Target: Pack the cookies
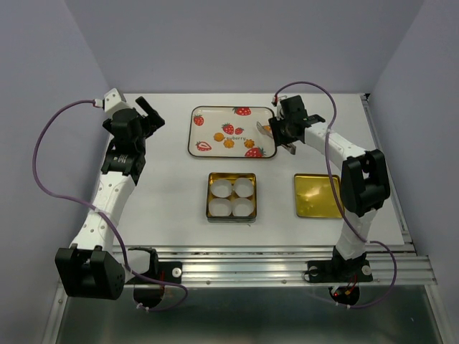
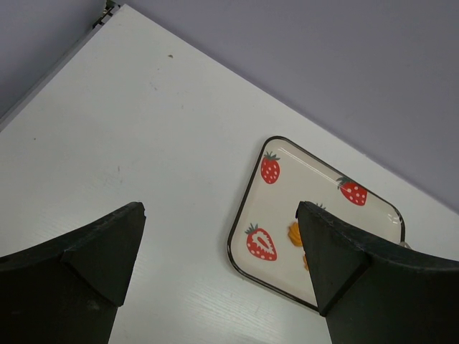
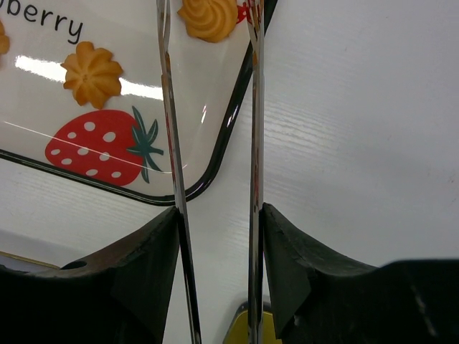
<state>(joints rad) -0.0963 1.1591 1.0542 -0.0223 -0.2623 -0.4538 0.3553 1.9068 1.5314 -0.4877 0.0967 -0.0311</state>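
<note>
Because our right gripper (image 3: pixel 219 222) is clamped on a pair of thin metal tongs (image 3: pixel 256 129) whose blades flank one of the small round orange-yellow cookies (image 3: pixel 208 16), we think an off-centre squeeze could crumble it or flick it off. The blades might also snag the dark rim of the white strawberry-printed tray (image 3: pixel 231 122), where the cookies lie. Our left gripper (image 2: pixel 219 236) hangs wide apart. The square gold tin (image 1: pixel 209 197) waits nearby. Only "berry" reads on the tray.

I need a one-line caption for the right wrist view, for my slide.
Right gripper holds metal tongs whose tips flank a cookie on the strawberry tray.
</note>
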